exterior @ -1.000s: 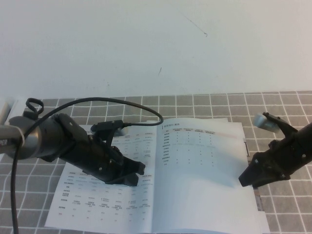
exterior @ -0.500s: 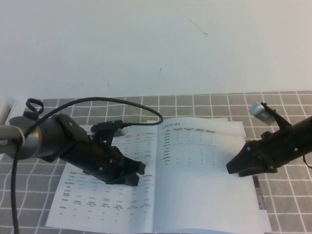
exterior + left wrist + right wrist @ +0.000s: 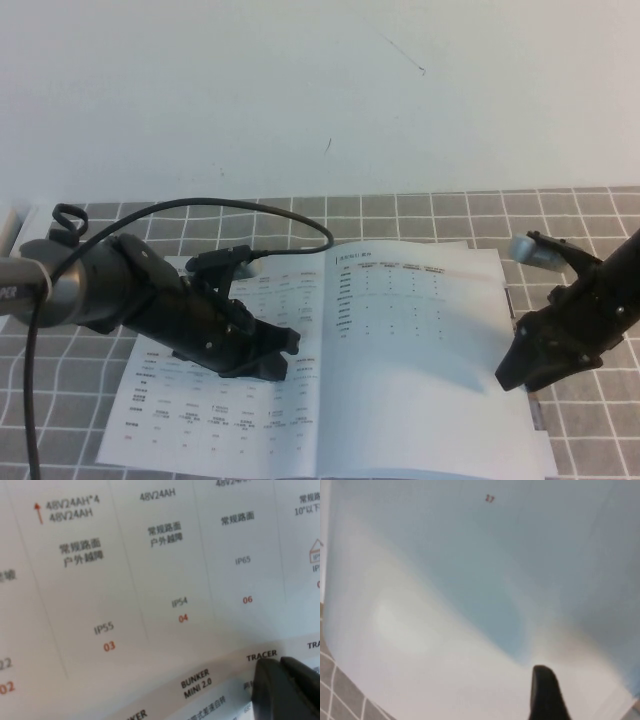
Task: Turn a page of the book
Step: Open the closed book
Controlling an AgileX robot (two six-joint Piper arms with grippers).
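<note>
Blank white page (image 3: 470, 595) fills the frame; one dark fingertip (image 3: 546, 692) at 5 o'clock; grey tiled surface (image 3: 340, 690) at 8 o'clock.

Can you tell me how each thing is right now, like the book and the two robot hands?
the book: open, lying flat on the checked mat.
the page: on the book's right side, flat, not lifted yet.
left gripper: resting on the book's left leaf of tables.
right gripper: at the page's outer edge.
checked mat: under the book.
</note>
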